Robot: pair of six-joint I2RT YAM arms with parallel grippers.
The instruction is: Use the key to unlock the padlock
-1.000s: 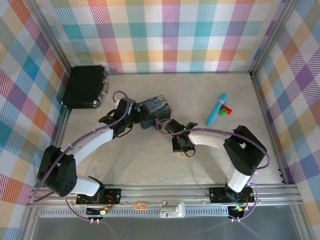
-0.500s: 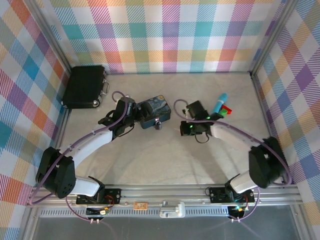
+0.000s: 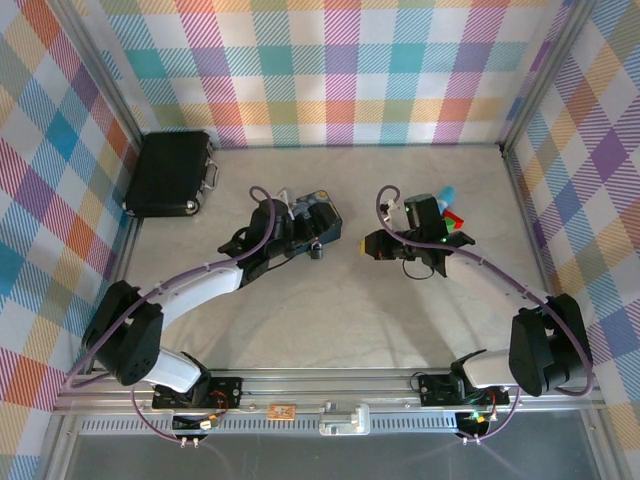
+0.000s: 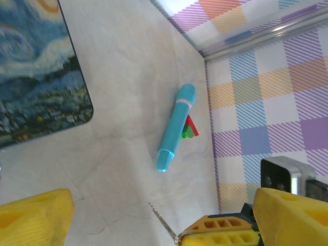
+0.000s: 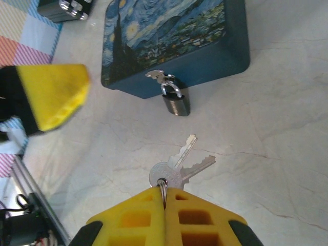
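I have my right gripper [image 5: 164,197] clamped on the key [image 5: 185,150], right of the padlock [image 5: 176,102]; my left gripper [image 4: 159,218] stands apart.

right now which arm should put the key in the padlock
Right: the right gripper holds the key by its ring, pointing at the padlock; the left gripper is open and empty.

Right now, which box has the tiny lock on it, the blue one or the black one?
The blue starry-night tin: the padlock hangs from its front latch. The black case lies apart in the far left corner.
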